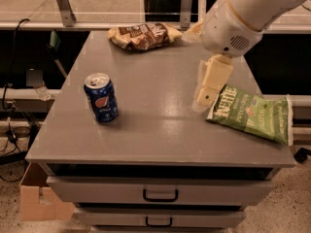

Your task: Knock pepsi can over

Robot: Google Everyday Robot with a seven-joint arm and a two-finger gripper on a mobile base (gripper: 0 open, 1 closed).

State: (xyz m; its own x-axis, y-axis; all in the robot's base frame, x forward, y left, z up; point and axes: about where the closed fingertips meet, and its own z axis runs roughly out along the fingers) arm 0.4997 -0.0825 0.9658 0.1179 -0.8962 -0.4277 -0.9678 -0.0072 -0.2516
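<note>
So the small blue aluminium pepsi can (101, 98) with the silver top and the round red-white-blue logo was standing upright on the flat grey worktop (155, 135). It sat toward the left edge, a bit closer to the front edge than the far one, with the logo facing forward. Nothing was touching it.

The cream-coloured pincer (204, 99) hung from the chunky white robot arm (243, 18), which came in over the far right corner. It pointed down at the worktop right of the middle, tilted slightly, well apart from the can. Its tip was just beside the left end of the green crinkly chip bag (252, 114). Honestly I couldn't tell whether it was actually touching the bag or the worktop, or just hovering over them. I also couldn't tell if the pincer was open or closed, since from this angle it read as one pale block. I didn't see anything in its grip.

The green bag lay flat near the right edge, with its right end poking out past that edge. A brown-and-tan crumpled snack bag (143, 35) lay at the far edge, a little left of its middle, well apart from the can but with part of the pincer showing right beside its right end.

Under the worktop were grey drawers with dark handles (160, 194). A brown cardboard box (39, 201) sat on the floor below the front left corner.
</note>
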